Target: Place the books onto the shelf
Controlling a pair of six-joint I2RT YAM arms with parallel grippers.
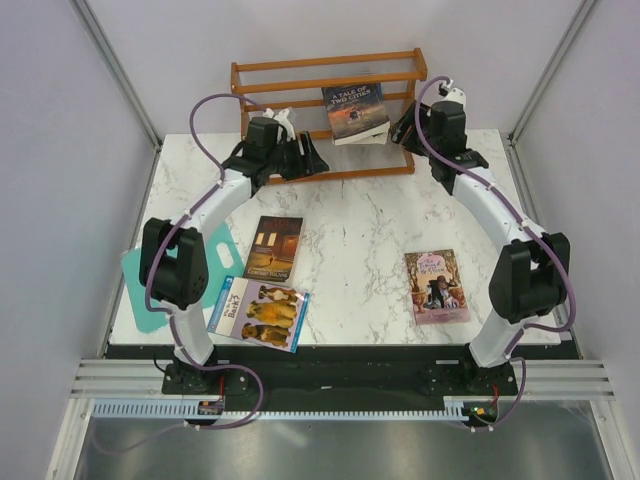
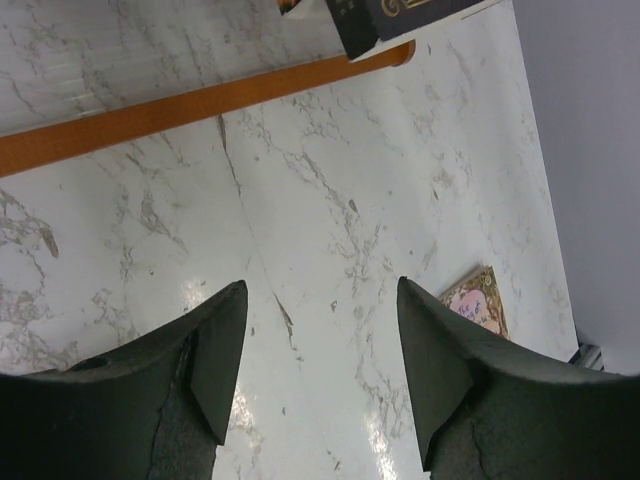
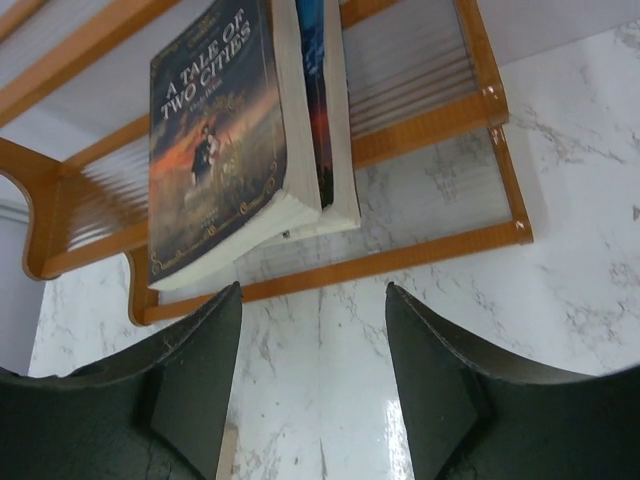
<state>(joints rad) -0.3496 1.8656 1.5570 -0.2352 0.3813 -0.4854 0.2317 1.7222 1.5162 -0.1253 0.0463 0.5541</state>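
right wrist, right claw (image 3: 313, 325) apart, books (image 3: 225, 130) leaning on shelf (image 3: 400, 258), left claw (image 2: 320, 310) apart

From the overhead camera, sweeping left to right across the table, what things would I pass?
teal board → dog-cover book → brown-orange book → A Tale of Two Cities, propped on the shelf → pink book

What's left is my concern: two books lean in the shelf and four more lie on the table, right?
Three lie on the table, not four; the top view shows the brown-orange book, the dog book and the pink book. A Tale of Two Cities and a blue book do lean in the shelf.
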